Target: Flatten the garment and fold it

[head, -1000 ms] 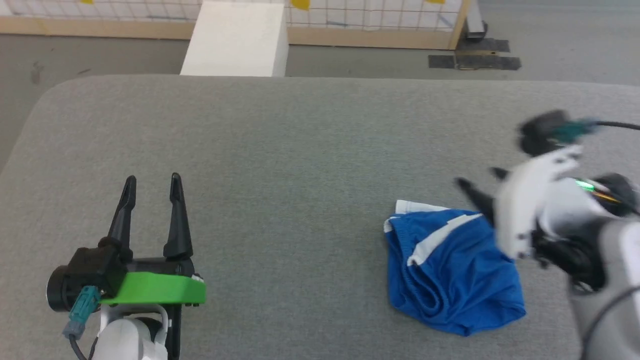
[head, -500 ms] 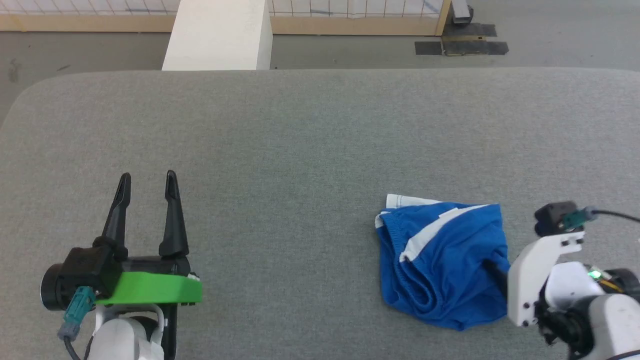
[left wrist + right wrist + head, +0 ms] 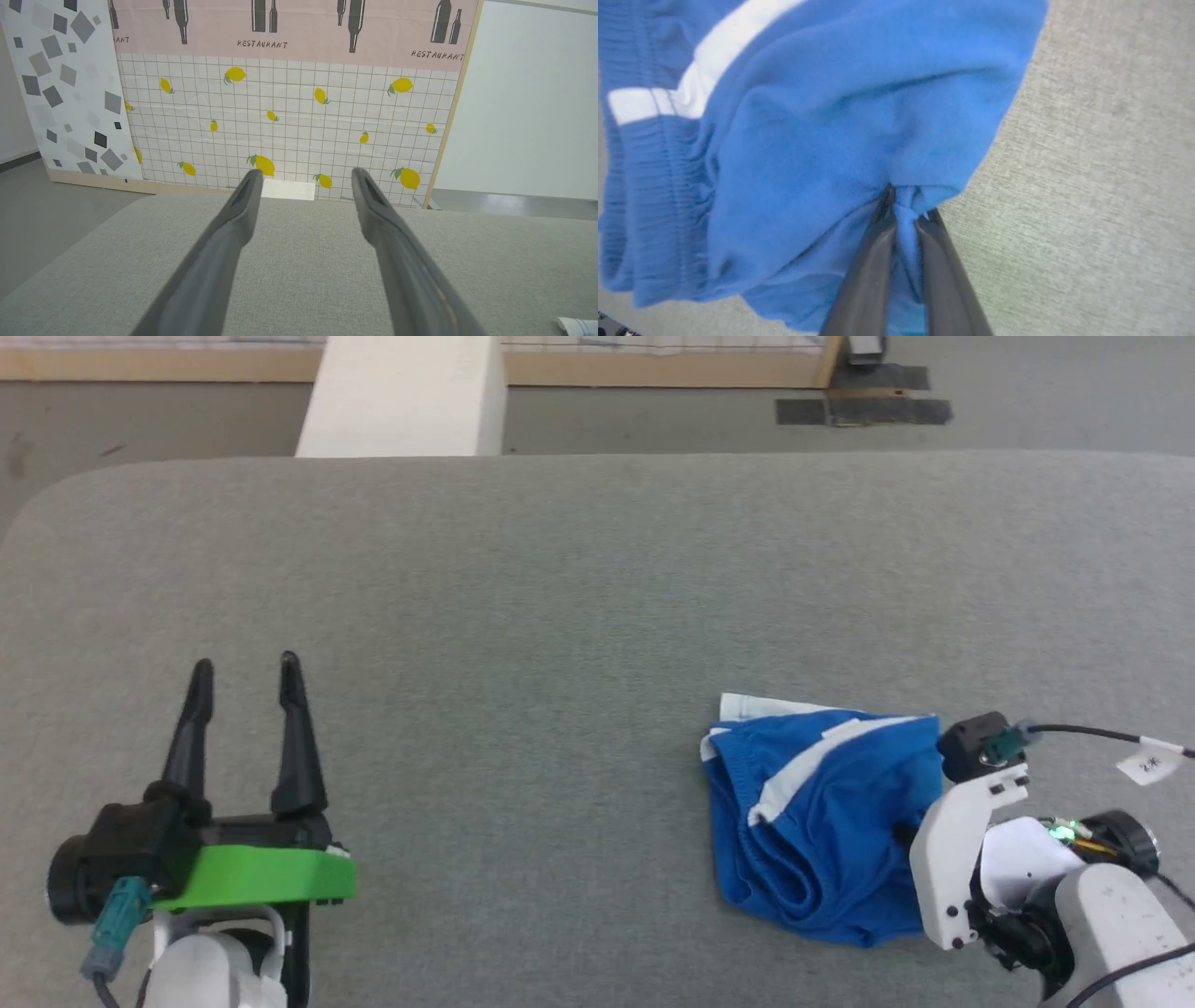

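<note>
Pinches the shorts' (image 3: pixel 822 821) edge tight in the right gripper (image 3: pixel 906 201) on the grey table (image 3: pixel 560 569). Holds the left gripper (image 3: pixel 245 665) spread, well apart from the shorts.

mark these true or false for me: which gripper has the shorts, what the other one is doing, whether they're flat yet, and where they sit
1. The right gripper is shut on a pinch of the garment. True.
2. The left gripper is holding the garment's waistband. False: it is open and holds nothing, well apart from the garment, above the grey surface.
3. The garment is spread out flat. False: it lies bunched, with folds and its waistband gathered to one side.
4. The garment lies on the robot's right side of the grey surface. True.
</note>
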